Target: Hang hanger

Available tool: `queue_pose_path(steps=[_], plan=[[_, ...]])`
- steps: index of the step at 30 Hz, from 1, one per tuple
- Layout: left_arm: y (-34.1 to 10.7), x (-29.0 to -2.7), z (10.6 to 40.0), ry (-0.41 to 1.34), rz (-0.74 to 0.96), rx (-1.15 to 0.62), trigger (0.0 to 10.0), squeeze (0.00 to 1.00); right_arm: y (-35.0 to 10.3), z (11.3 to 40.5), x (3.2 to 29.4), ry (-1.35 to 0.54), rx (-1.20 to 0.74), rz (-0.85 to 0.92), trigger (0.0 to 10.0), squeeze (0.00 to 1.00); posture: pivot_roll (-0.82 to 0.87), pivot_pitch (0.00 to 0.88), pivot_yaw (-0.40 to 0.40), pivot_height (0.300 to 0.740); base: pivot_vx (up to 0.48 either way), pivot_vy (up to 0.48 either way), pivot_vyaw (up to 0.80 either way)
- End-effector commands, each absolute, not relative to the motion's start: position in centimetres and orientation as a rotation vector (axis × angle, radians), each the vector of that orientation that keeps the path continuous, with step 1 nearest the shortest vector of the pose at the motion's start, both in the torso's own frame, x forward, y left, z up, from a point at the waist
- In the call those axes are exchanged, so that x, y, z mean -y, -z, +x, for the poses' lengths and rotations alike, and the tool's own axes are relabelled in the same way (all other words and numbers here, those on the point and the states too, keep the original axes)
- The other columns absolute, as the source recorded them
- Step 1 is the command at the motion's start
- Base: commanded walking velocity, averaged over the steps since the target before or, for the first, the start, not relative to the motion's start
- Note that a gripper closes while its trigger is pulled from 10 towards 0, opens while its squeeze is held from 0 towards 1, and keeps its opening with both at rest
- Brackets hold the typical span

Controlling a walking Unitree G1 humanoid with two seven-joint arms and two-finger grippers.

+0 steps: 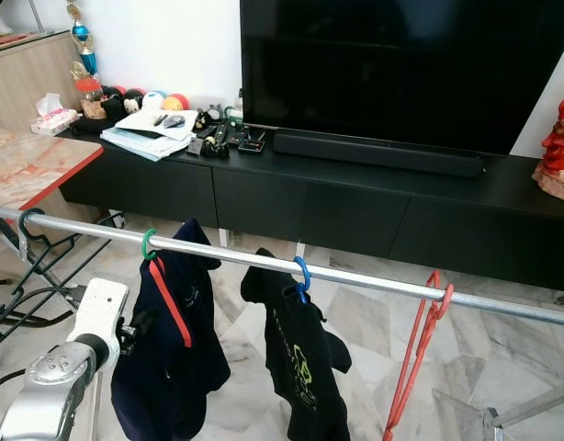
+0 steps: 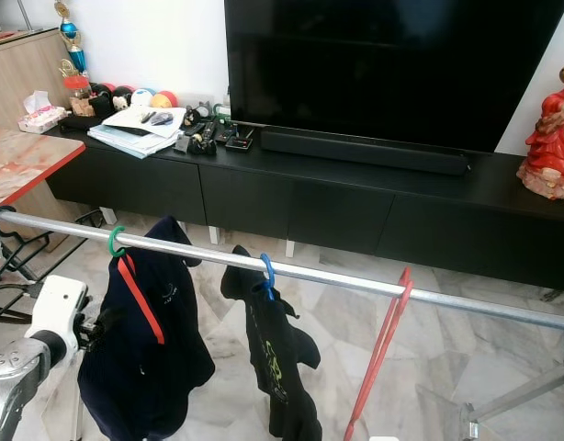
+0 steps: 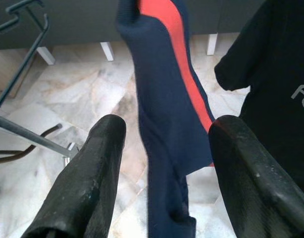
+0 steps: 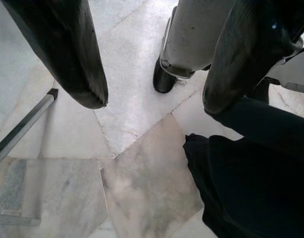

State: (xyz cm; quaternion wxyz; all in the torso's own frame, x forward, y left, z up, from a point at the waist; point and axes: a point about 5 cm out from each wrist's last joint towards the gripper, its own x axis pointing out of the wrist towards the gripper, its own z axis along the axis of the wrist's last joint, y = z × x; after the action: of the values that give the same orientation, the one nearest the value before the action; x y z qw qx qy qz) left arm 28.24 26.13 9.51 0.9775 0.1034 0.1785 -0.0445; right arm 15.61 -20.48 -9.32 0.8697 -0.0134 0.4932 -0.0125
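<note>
Navy garment [image 3: 164, 148] with a red stripe hangs between the left gripper [image 3: 162, 144] jaws, which are spread wide, no contact visible. It's on the green-hook hanger [image 1: 150, 244] on the steel rail [image 1: 374, 280]. Right gripper [image 4: 152, 104] jaws wide apart over marble floor [image 4: 137, 188], holding nothing.

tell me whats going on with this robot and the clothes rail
The robot stands at a metal drying rail in front of a black TV console. A navy garment with a red stripe hangs from a green hanger hook, and a black shirt from a blue hook. An empty red hanger hangs further right. The left pincer is open, its fingers either side of the navy garment's hanging edge. The right pincer is open too, pointing down at the marble floor.
</note>
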Motion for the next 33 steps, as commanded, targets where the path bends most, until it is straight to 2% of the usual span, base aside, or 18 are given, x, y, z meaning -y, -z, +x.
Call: queue_pose_path(steps=[1,3,7,11,13,20,23,25,28,33], plan=[[-9.3,-26.4,28.5,0.077,0.231,-0.365,10.0,0.0,9.4,15.3,20.5,0.041,-1.037,-0.015,10.0,0.0,0.05,0.006,-0.022,0.74,0.0,0.0,0.0],[-9.2,-27.1,28.8,0.006,0.252,-0.356,10.0,0.0,9.4,15.4,20.4,0.038,-1.037,-0.016,10.0,0.0,0.05,0.006,-0.022,0.74,0.0,0.0,0.0],[-9.4,-26.9,29.3,-0.019,0.228,-0.327,10.0,0.0,9.4,15.4,20.4,0.037,-1.036,-0.015,10.0,0.0,0.06,0.004,-0.024,0.74,0.0,0.0,0.0],[-8.8,-25.7,29.6,0.044,0.168,-0.338,10.0,0.0,9.4,15.4,20.4,0.036,-1.034,-0.014,10.0,0.0,0.05,0.003,-0.024,0.74,0.0,0.0,0.0],[-7.7,-24.4,29.5,0.139,0.176,-0.4,10.0,0.0,9.4,15.4,20.4,0.037,-1.033,-0.012,10.0,0.0,0.05,0.002,-0.023,0.74,0.0,0.0,0.0],[-6.8,-23.1,29.5,0.218,0.157,-0.428,10.0,0.0,9.4,15.3,20.4,0.041,-1.035,-0.008,10.0,0.0,0.05,0.003,-0.022,0.74,0.0,0.0,0.0],[-7.2,-23.2,29.9,0.192,0.172,-0.396,10.0,0.0,9.5,15.2,20.4,0.041,-1.038,-0.01,10.0,0.0,0.05,0.0,-0.018,0.74,0.0,0.0,0.0],[-7.8,-24.3,30.6,0.074,0.234,-0.377,10.0,0.0,9.5,15.2,20.4,0.039,-1.04,-0.011,10.0,0.0,0.05,0.0,-0.018,0.74,0.0,0.0,0.0],[-7.9,-25.0,31.0,-0.006,0.267,-0.377,10.0,0.0,9.5,15.2,20.3,0.035,-1.04,-0.013,10.0,0.0,0.05,0.0,-0.018,0.74,0.0,0.0,0.0],[-8.0,-24.5,31.8,-0.052,0.254,-0.364,10.0,0.0,9.5,15.3,20.3,0.031,-1.039,-0.013,10.0,0.0,0.05,0.0,-0.018,0.74,0.0,0.0,0.0]])
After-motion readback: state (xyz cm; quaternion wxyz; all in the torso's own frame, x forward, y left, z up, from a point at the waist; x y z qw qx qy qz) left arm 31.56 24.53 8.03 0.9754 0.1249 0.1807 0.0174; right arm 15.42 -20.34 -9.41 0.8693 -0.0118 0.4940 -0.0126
